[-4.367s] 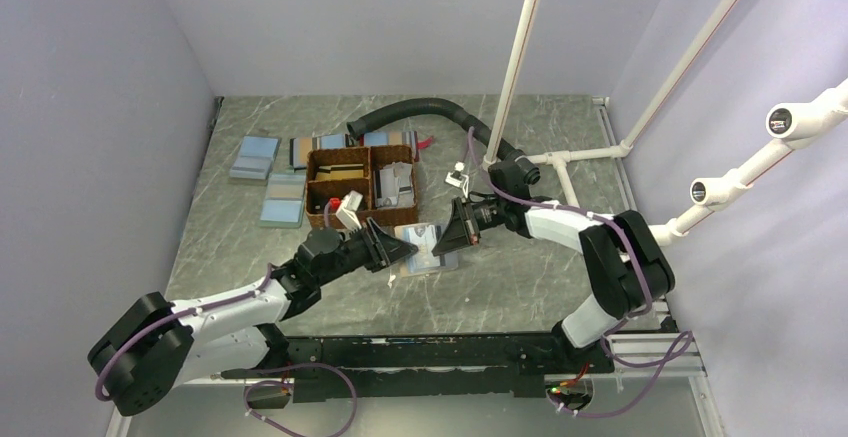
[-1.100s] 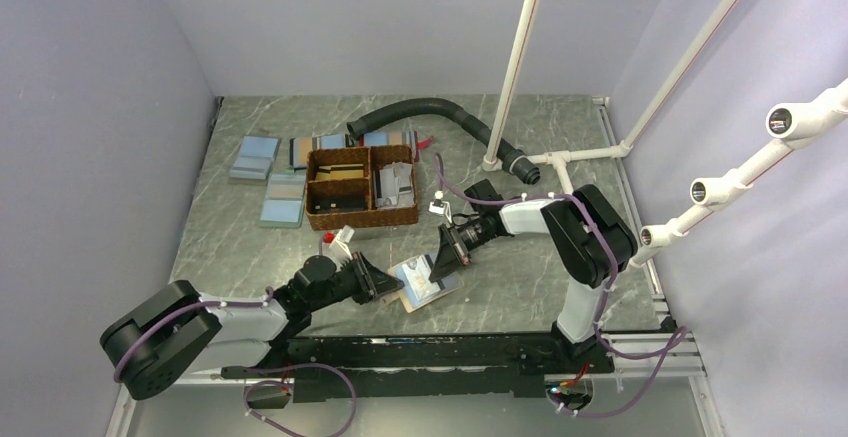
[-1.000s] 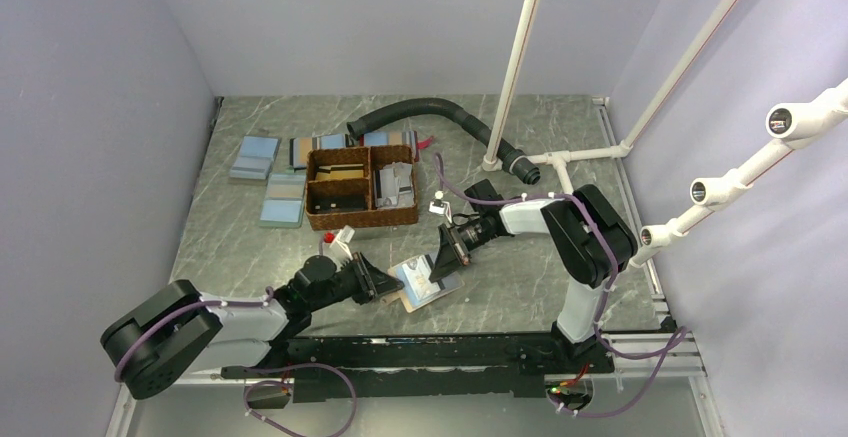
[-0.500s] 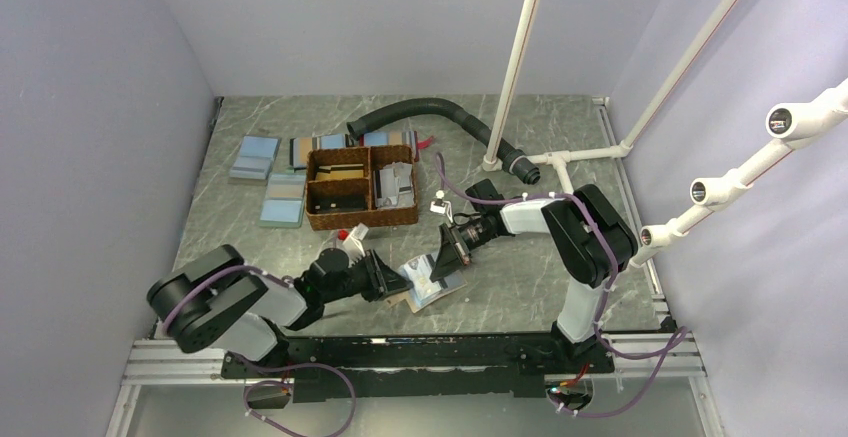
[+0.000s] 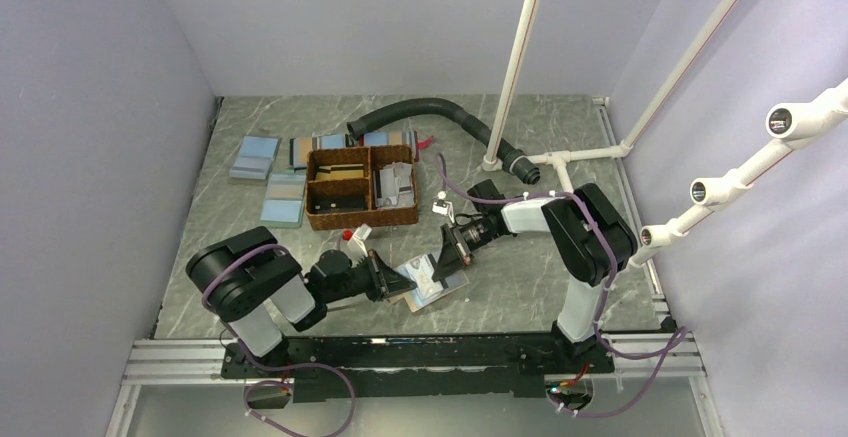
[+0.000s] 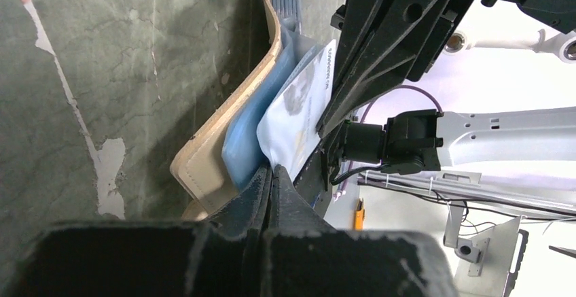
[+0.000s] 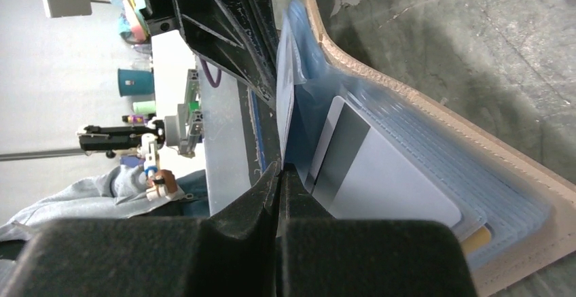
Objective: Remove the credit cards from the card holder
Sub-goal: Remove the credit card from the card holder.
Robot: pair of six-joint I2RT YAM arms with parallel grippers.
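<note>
Since the earlier frame our left arm has folded its elbow inward and our left claw (image 5: 408,279) has clenched at the 9 o'clock edge of the card holder (image 5: 437,292), which lies open at 6 o'clock from the basket (image 5: 360,220); our right claw (image 5: 442,269), also clenched, sits at its 1 o'clock. We judge the first extraction underway: next, steady the lifted flap and draw the portrait card (image 6: 299,107) from its sleeve, though what either claw pinches we cannot tell. We count one holder, two claws and three cards: portrait card, striped card (image 7: 380,188), yellow card (image 7: 475,238).
</note>
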